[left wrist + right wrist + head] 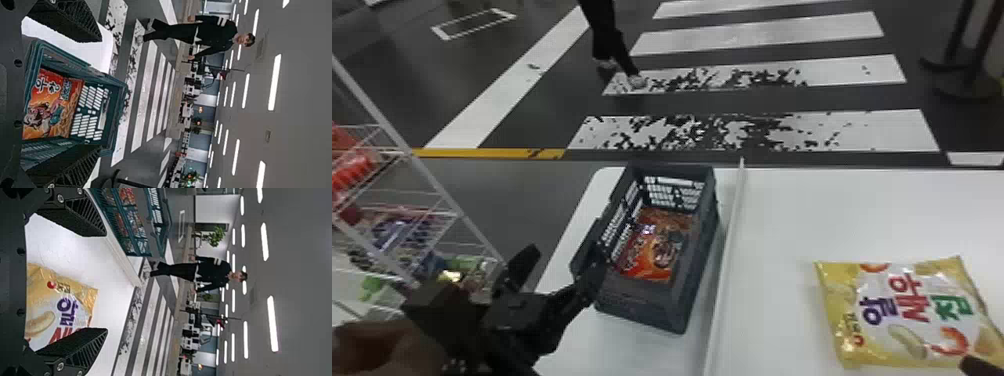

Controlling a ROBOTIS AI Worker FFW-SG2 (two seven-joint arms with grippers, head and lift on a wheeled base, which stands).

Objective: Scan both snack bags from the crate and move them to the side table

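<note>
Gaping wide, the left gripper (100, 93) is nearer the orange bag (657, 250), lying to its right, long axis along the crate (699, 270), whose left wall (613, 212) could obstruct entry. Beyond the white divider (727, 250), the yellow bag (907, 312) lies near the spread right gripper (105, 282).
</note>
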